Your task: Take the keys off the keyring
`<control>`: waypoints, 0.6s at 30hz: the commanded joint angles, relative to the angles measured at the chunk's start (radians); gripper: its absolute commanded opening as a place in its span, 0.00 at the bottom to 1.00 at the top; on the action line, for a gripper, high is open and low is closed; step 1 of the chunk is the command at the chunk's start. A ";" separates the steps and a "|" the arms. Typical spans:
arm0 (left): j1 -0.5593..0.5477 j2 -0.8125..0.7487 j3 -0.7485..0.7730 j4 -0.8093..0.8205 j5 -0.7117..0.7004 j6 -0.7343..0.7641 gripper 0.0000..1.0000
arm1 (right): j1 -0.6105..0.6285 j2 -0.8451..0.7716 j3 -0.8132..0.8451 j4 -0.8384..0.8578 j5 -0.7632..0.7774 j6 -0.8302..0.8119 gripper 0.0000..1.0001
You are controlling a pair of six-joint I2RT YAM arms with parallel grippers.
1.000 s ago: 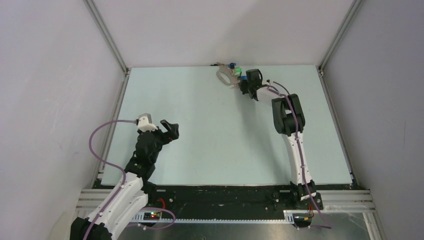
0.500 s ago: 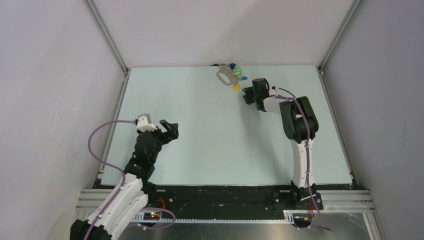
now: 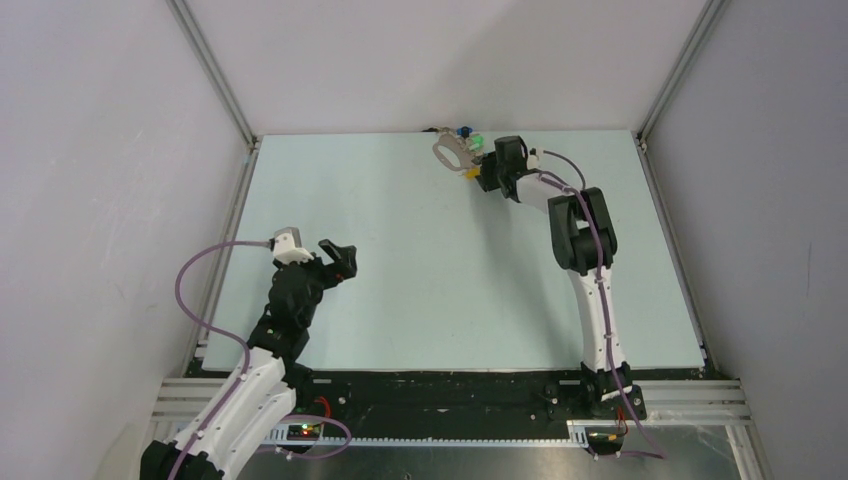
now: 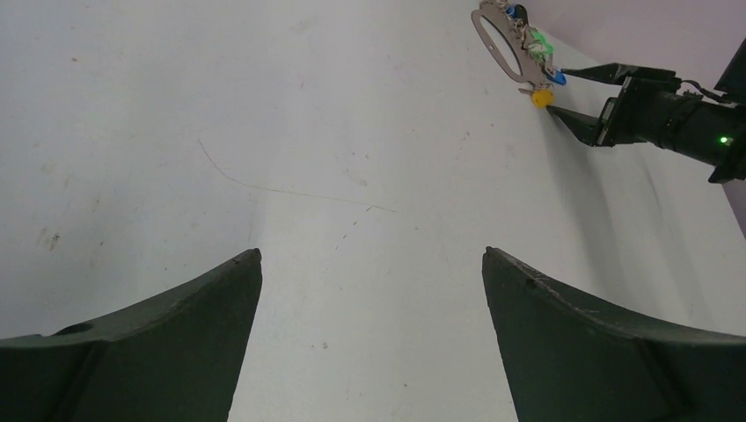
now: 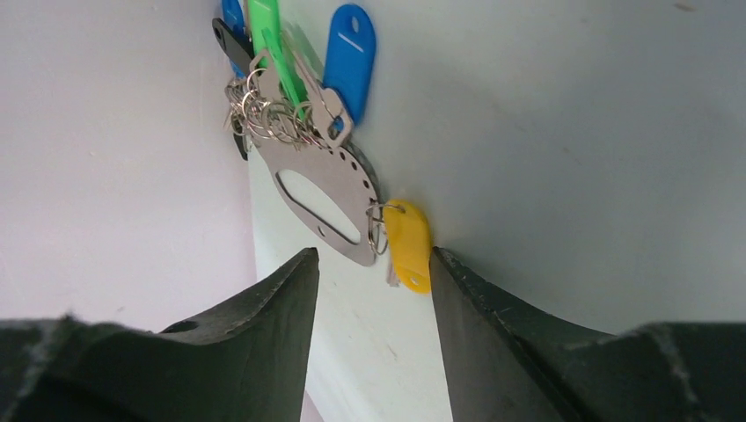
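Note:
The keyring (image 5: 321, 189), a flat grey oval plate, lies at the table's far edge against the back wall (image 3: 452, 152). Keys with blue (image 5: 349, 48), green (image 5: 264, 31) and black (image 5: 230, 40) tags bunch at its far end on small rings. A yellow-tagged key (image 5: 407, 246) hangs from its near end. My right gripper (image 5: 371, 257) is open just short of the ring, its right fingertip (image 5: 440, 264) beside the yellow tag and nothing held. Midway up the table on the left, my left gripper (image 4: 371, 255) stands wide open over bare table (image 3: 330, 258).
The back wall (image 3: 450, 60) rises directly behind the keyring, and the metal frame posts (image 3: 215, 70) stand at the table's corners. In the left wrist view the right gripper (image 4: 598, 110) shows near the yellow tag (image 4: 542, 97).
My right gripper opened, drew back from the keyring towards me, then moved forward to it again. The yellow tag now lies exposed beside the ring. The left arm has not moved.

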 commanded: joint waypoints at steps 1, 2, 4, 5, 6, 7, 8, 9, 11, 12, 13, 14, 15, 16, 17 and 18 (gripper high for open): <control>-0.005 0.005 0.010 0.009 -0.010 0.006 0.98 | -0.006 0.060 0.118 -0.143 0.039 0.005 0.56; -0.005 0.007 0.011 0.009 -0.009 0.007 0.98 | -0.008 0.067 0.145 -0.153 0.042 0.010 0.56; -0.005 0.010 0.011 0.009 -0.010 0.005 0.98 | -0.012 0.093 0.188 -0.198 0.047 0.027 0.55; -0.006 0.011 0.012 0.010 -0.011 0.005 0.98 | -0.015 0.111 0.218 -0.228 0.047 0.038 0.54; -0.005 0.012 0.012 0.009 -0.010 0.005 0.98 | -0.015 0.120 0.235 -0.246 0.045 0.043 0.54; -0.006 0.012 0.013 0.009 -0.010 0.005 0.98 | -0.016 0.136 0.263 -0.272 0.046 0.048 0.52; -0.006 0.015 0.013 0.009 -0.011 0.005 0.98 | -0.016 0.151 0.276 -0.284 0.047 0.048 0.51; -0.006 0.015 0.013 0.009 -0.010 0.005 0.98 | -0.015 0.158 0.297 -0.303 0.046 0.049 0.49; -0.005 0.018 0.014 0.010 -0.011 0.005 0.98 | -0.014 0.176 0.332 -0.320 0.037 0.043 0.44; -0.006 0.020 0.014 0.010 -0.011 0.005 0.98 | -0.014 0.194 0.346 -0.330 0.030 0.033 0.42; -0.005 0.020 0.014 0.010 -0.011 0.005 0.98 | -0.014 0.202 0.379 -0.353 0.025 0.025 0.35; -0.006 0.021 0.014 0.009 -0.011 0.005 0.98 | -0.014 0.217 0.395 -0.362 0.011 0.007 0.31; -0.005 0.020 0.015 0.010 -0.011 0.005 0.98 | -0.015 0.222 0.420 -0.371 0.002 0.000 0.23; -0.006 0.020 0.015 0.010 -0.010 0.005 0.98 | -0.017 0.228 0.427 -0.371 -0.012 -0.013 0.16; -0.005 0.019 0.015 0.009 -0.010 0.005 0.98 | -0.017 0.227 0.424 -0.365 -0.016 -0.018 0.03; -0.005 0.016 0.014 0.009 -0.010 0.006 0.98 | -0.016 0.215 0.415 -0.348 -0.018 -0.031 0.01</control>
